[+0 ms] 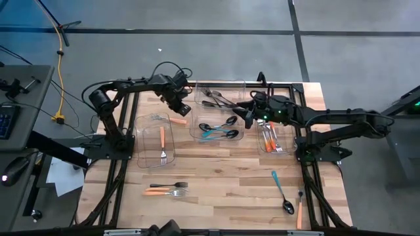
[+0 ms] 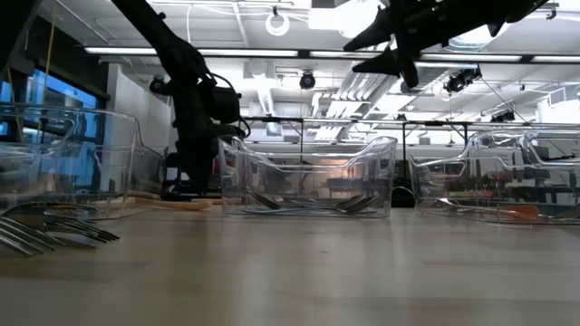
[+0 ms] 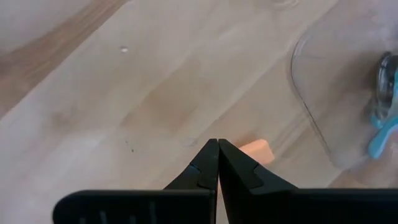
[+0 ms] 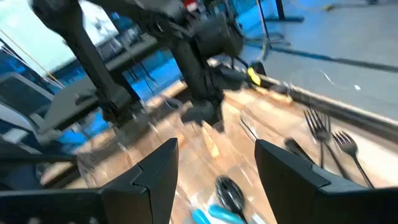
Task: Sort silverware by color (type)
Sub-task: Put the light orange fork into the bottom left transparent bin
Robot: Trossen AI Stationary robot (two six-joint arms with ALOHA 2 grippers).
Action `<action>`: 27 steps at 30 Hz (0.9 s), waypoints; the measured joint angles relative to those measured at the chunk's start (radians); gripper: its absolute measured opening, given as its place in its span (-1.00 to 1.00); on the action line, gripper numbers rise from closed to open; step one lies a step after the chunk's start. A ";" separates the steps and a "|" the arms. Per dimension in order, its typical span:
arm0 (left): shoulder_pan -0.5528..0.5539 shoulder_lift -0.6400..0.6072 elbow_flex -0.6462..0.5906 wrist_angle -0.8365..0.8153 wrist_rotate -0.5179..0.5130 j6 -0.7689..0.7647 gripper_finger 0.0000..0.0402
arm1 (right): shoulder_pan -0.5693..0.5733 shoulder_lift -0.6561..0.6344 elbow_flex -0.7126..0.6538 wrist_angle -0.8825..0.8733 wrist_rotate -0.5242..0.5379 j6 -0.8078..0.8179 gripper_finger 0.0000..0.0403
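Observation:
My left gripper (image 1: 182,109) is shut and low over the table between the left bin and the middle bin. Its fingertips (image 3: 217,144) stand right next to the end of an orange-handled piece (image 3: 258,151), which lies flat on the wood (image 1: 178,120). My right gripper (image 1: 249,117) is open and empty, raised above the middle bin's far right corner (image 2: 399,50). The right wrist view looks past its fingers (image 4: 214,171) at the left arm, the orange piece (image 4: 211,146), the spoons (image 4: 229,191) and the black forks (image 4: 323,134). My left gripper's shut fingertips come from above, close against the end of the orange handle (image 3: 256,149). The fingers hide the spot where they meet, so I cannot tell whether they touch it.
Several clear bins stand on the table: a left one with an orange fork (image 1: 162,141), a middle one with teal and black spoons (image 1: 220,129), a far one with black forks (image 1: 216,98) and a right one with orange-handled pieces (image 1: 270,139). Loose pieces lie near the front: forks (image 1: 165,189), a teal spoon (image 1: 282,191) and an orange piece (image 1: 299,211).

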 joint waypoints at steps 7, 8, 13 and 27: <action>-0.037 0.000 0.000 -0.043 -0.043 -0.033 -1.00 | 0.000 0.070 -0.001 0.005 -0.012 0.028 -0.02; -0.043 0.000 0.000 -0.050 -0.044 -0.038 -1.00 | 0.000 0.076 -0.001 0.005 -0.016 0.033 -0.02; -0.067 0.000 -0.001 -0.072 -0.042 -0.058 -1.00 | 0.000 0.094 -0.001 0.007 -0.018 0.070 -0.02; -0.114 0.000 -0.001 -0.065 -0.057 -0.119 -1.00 | 0.000 0.094 -0.001 0.011 -0.018 0.062 -0.02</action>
